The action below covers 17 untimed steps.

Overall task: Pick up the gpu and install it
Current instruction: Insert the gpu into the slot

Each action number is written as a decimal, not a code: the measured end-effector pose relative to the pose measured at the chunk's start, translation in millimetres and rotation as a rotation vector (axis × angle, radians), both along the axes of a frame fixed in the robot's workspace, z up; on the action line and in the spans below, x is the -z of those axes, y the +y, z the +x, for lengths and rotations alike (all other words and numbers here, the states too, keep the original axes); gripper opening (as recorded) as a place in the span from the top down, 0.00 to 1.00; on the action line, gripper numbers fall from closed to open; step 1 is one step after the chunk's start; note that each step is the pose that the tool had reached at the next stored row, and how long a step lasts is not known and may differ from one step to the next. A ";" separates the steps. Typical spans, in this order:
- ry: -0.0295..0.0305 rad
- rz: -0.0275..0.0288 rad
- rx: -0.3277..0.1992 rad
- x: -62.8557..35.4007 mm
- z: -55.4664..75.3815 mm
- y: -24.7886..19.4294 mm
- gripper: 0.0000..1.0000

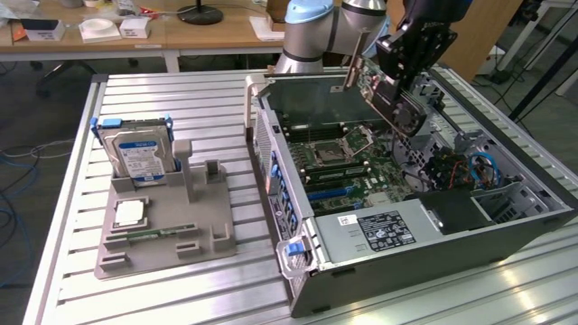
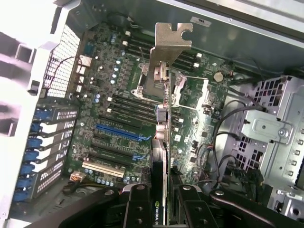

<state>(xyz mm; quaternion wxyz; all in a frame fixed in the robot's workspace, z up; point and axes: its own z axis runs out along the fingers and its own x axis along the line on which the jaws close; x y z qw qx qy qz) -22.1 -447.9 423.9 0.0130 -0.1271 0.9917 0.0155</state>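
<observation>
Gpu (image 2: 163,114), thin dark rectangular card with a pale metal bracket at its far end: being pinched edge-on between the jaws of the black gripper (image 2: 164,213) and sticking out straight ahead of them. Hanging, so held, over the green motherboard (image 2: 109,99) lying beyond the jaw tips, inside the open grey metal computer case (image 1: 505,223).
</observation>
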 end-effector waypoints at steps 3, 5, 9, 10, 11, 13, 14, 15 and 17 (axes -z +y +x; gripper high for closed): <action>0.0001 0.0000 -0.028 0.0 0.0 0.0 0.74; 0.0000 0.0000 -0.050 0.0 0.0 0.0 0.74; 0.0000 0.0000 -0.092 0.0 0.0 0.0 0.74; 0.0001 0.0000 -0.102 0.0 0.0 0.0 0.74; 0.0000 0.0000 -0.113 0.0 0.0 0.0 0.74; 0.0000 0.0000 -0.133 0.0 0.0 0.0 0.74; 0.0000 0.0000 -0.144 0.0 0.0 0.0 0.74; 0.0000 0.0000 -0.155 0.0 0.0 0.0 0.74; 0.0000 0.0000 -0.175 0.0 0.0 0.0 0.74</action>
